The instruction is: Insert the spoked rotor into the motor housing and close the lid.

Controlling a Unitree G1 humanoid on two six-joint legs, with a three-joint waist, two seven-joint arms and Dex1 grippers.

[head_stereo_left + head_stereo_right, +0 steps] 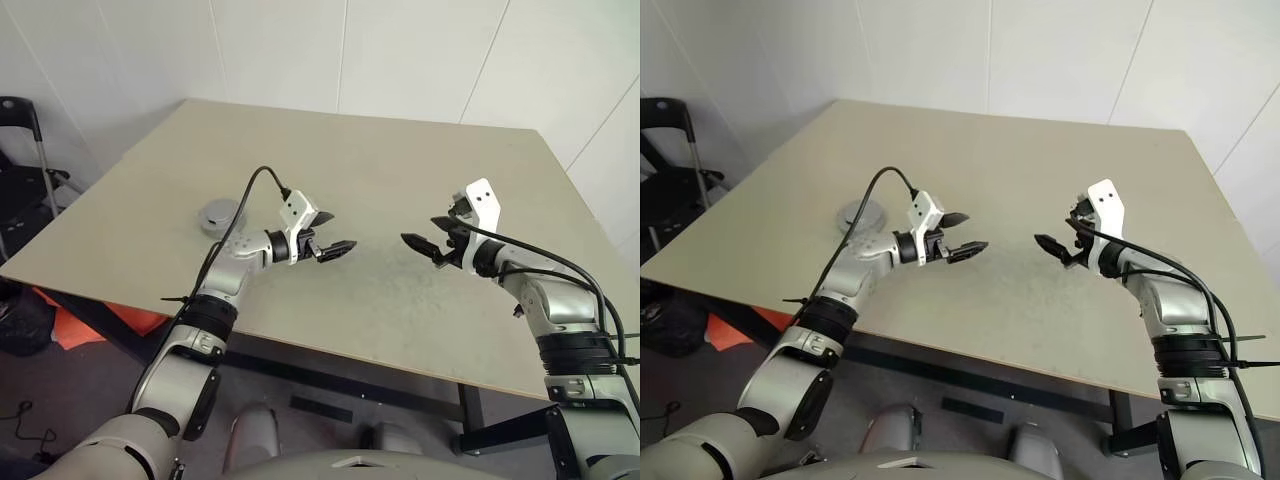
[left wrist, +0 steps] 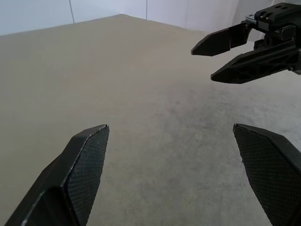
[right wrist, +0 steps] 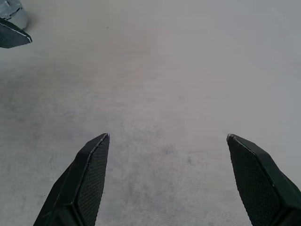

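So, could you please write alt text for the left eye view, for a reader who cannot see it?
Two robot arms hover over a beige table, the left gripper and right gripper both open, empty and pointing at each other. A round grey motor housing sits on the table behind the left arm.

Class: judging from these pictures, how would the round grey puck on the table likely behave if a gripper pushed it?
The puck lies low and flat, so it would probably slide, not tip. The table looks smooth, so it may skid easily.
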